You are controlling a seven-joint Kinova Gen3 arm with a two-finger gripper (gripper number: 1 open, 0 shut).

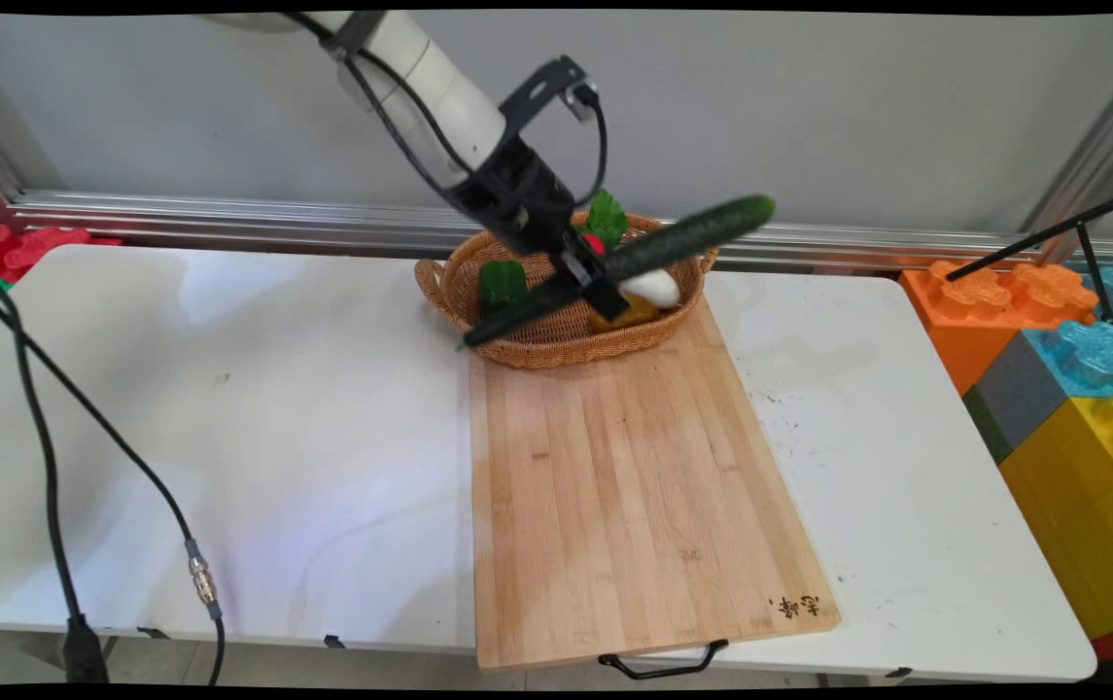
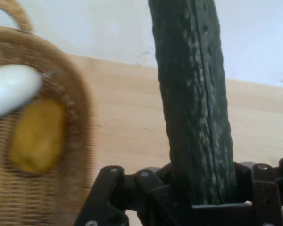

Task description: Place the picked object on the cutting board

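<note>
Cucumber point(image 1: 653, 255) is hanging in the air above the wicker basket point(image 1: 537, 345), clamped crosswise in the gripper point(image 1: 587, 282), whose fingers are closing tight on its middle. It is already clear of the basket and not yet resting on the cutting board point(image 1: 634, 486). A white piece point(image 1: 653, 287), a yellow piece point(image 1: 626, 313) and greens are lying inside, partly hidden by the arm.

White table point(image 1: 226, 428), wooden cutting board point(image 1: 634, 486) lying on it, wicker basket point(image 1: 556, 340) resting on the board's far end
</note>
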